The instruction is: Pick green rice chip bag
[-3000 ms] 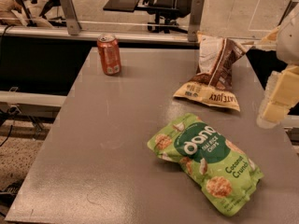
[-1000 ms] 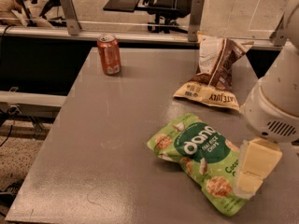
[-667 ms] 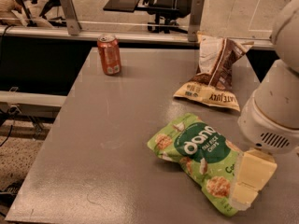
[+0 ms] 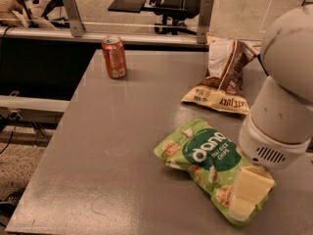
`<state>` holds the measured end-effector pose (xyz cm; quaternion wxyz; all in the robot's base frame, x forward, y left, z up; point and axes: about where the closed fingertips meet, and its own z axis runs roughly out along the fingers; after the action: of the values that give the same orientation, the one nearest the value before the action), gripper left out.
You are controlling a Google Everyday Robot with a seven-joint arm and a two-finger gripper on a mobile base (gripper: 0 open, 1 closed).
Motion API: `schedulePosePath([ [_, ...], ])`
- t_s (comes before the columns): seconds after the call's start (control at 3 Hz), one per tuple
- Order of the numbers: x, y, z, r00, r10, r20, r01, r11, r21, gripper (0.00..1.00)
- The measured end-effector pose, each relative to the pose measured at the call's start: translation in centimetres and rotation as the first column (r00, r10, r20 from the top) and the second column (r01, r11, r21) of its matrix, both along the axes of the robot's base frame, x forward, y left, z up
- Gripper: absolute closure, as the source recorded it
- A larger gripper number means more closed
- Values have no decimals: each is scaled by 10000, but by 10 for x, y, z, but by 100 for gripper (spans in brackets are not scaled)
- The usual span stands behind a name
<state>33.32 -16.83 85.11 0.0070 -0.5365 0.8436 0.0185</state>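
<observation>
The green rice chip bag (image 4: pixel 205 160) lies flat on the grey table (image 4: pixel 122 146), right of centre near the front edge, its dark green circle with white logo facing up. My gripper (image 4: pixel 247 195) hangs from the big white arm (image 4: pixel 281 97) at the right. Its cream fingers (image 4: pixel 252 186) come down over the bag's near right end, covering that end of the pouch. I cannot tell whether they touch the bag.
A red soda can (image 4: pixel 114 57) stands upright at the table's far left. A brown-and-cream snack bag (image 4: pixel 222 77) lies at the far right, behind the green bag. A metal rail (image 4: pixel 142 33) runs along the table's far edge, with an office chair beyond.
The arm has swung in from the right and come down; the gripper has moved from beside the table to over the green bag's near right end. The bag has not moved.
</observation>
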Motion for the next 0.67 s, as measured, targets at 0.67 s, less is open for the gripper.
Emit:
schedulePosePath([
  [0.67, 5, 6, 12, 9998, -38, 189, 33, 9997, 227, 63],
])
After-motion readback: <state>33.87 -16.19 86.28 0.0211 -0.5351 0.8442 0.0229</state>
